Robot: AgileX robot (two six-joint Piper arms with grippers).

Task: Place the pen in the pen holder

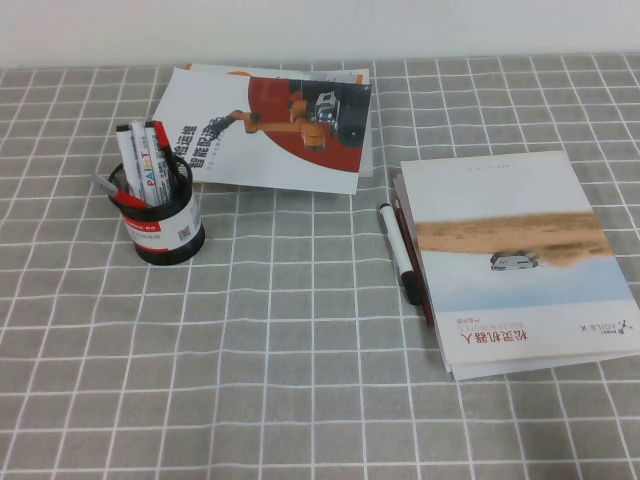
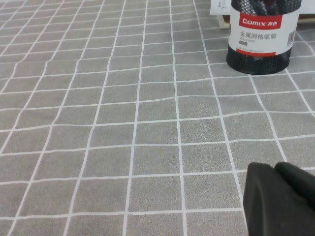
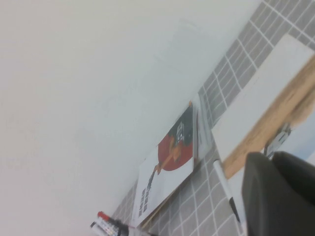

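Note:
The pen (image 1: pixel 398 252), white-barrelled with black ends, lies flat on the checked cloth against the left edge of a booklet; part of it also shows in the right wrist view (image 3: pixel 224 183). The pen holder (image 1: pixel 165 218), a black cup with a red-and-white band, stands at the left with red-capped markers (image 1: pixel 140 160) in it. It is upright at the far side of the left wrist view (image 2: pixel 261 37). Neither arm appears in the high view. My left gripper (image 2: pixel 275 169) hovers low over bare cloth, fingers pressed together and empty. My right gripper (image 3: pixel 272 158) is shut and empty, in front of the booklet and the pen.
A thin dark red pen (image 1: pixel 413 265) lies between the marker and the landscape-cover booklets (image 1: pixel 515 260) at the right. Another booklet with an orange robot arm on it (image 1: pixel 270 125) lies at the back, behind the cup. Grey checked cloth (image 1: pixel 300 380) covers the table.

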